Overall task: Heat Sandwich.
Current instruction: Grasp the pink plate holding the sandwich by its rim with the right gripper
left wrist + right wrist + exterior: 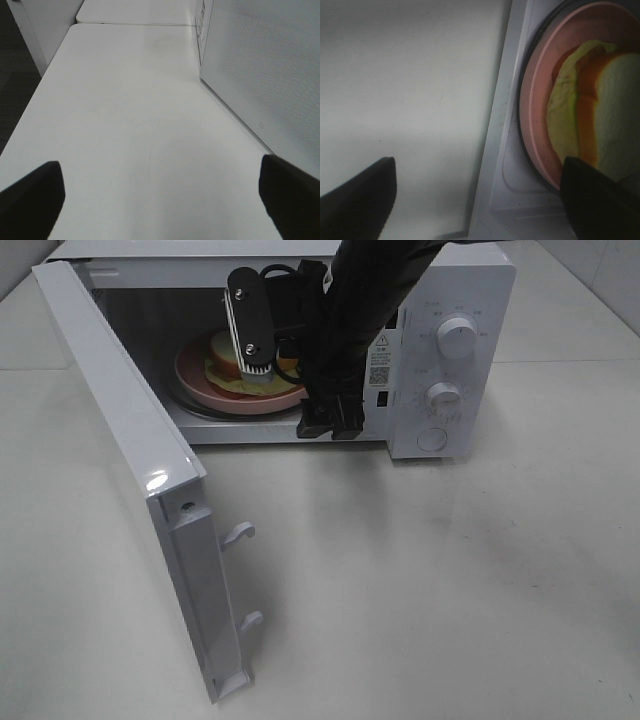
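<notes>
We saw the sandwich [605, 125] on its plate [537, 100] inside the microwave [480, 300]; our right hand [480, 200] gaped wide at the opening. Our left hand [160, 200] gaped wide over the bench [125, 125].

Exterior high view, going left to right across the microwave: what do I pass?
Open microwave door → pink plate → sandwich → right gripper → control knobs.

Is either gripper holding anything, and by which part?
Nothing is held. The left gripper and right gripper are both open and empty; the sandwich lies on its plate.
</notes>
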`<control>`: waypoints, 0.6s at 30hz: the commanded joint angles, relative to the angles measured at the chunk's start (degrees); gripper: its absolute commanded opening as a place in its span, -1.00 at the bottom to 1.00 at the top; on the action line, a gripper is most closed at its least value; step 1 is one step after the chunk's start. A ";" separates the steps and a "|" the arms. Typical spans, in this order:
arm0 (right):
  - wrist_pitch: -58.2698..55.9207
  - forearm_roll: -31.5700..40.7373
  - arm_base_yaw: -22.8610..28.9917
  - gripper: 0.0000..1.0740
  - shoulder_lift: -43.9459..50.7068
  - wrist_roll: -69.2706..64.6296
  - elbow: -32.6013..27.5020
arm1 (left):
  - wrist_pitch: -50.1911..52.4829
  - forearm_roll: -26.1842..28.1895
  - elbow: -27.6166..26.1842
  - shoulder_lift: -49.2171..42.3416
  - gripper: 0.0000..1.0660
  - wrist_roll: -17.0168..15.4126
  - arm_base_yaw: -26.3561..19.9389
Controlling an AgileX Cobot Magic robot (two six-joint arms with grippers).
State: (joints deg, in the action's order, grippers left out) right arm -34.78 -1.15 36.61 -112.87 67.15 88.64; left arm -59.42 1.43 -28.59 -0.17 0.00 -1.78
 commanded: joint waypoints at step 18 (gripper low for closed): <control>1.15 0.06 1.60 0.49 -10.89 -0.06 10.49 | 0.57 0.17 0.29 -1.32 0.90 0.00 -0.23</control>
State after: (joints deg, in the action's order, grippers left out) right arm -32.95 -1.09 37.93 -123.24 67.15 98.32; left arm -59.42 1.43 -28.59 -0.17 0.00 -1.78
